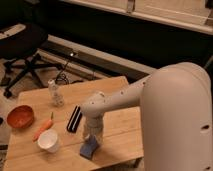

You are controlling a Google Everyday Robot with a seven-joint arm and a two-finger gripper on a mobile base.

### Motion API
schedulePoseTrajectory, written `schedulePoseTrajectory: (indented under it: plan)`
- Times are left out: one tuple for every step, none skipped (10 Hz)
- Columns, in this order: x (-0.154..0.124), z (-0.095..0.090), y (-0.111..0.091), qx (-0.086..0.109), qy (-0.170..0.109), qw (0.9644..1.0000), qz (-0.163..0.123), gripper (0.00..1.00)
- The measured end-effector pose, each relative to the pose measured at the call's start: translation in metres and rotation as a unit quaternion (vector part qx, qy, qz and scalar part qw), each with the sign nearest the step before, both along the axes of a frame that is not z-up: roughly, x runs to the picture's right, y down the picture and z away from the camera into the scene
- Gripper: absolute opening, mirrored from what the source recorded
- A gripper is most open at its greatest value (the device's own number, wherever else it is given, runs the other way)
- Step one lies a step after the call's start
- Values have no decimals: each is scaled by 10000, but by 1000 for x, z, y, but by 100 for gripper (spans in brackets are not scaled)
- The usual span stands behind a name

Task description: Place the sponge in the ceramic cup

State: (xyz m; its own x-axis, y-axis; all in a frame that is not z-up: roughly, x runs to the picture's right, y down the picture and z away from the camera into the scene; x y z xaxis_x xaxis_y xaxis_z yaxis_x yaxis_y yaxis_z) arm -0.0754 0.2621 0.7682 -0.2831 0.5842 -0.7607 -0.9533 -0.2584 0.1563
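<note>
Gripper over the sponge, lower middle of the frame

In the camera view, the white arm reaches from the right of the frame down to the wooden table (pixel 120 132). Its gripper (pixel 92 139) points straight down at the blue sponge (pixel 88 149). The sponge lies on the table near the front edge, at the gripper's tip. The jaws are spread wide, and it cannot be told whether they touch the sponge. The white cup (pixel 48 141) stands upright to the left of the sponge, apart from it. A carrot (pixel 42 129) lies just above the cup, with an orange bowl (pixel 20 116) further left. A black ribbed bar (pixel 75 119) lies above the sponge, and a small clear bottle (pixel 56 93) stands towards the table's far edge. An office chair (pixel 25 47) is at the upper left.
</note>
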Motion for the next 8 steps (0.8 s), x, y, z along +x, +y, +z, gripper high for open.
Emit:
schedulePoseTrajectory:
  plan:
    - [0,0,0,0,0,10000,0,65]
    - [0,0,0,0,0,10000,0,65]
    - [0,0,0,0,0,10000,-1,65]
    - [0,0,0,0,0,10000,-1,65]
    - [0,0,0,-1,0,10000,-1,65]
    - [0,3,0,19,-24,10000,-21,65]
    - [2,9,0,32,-82,9999,-93,65]
    - [2,10,1,28,-103,9999,-111,65]
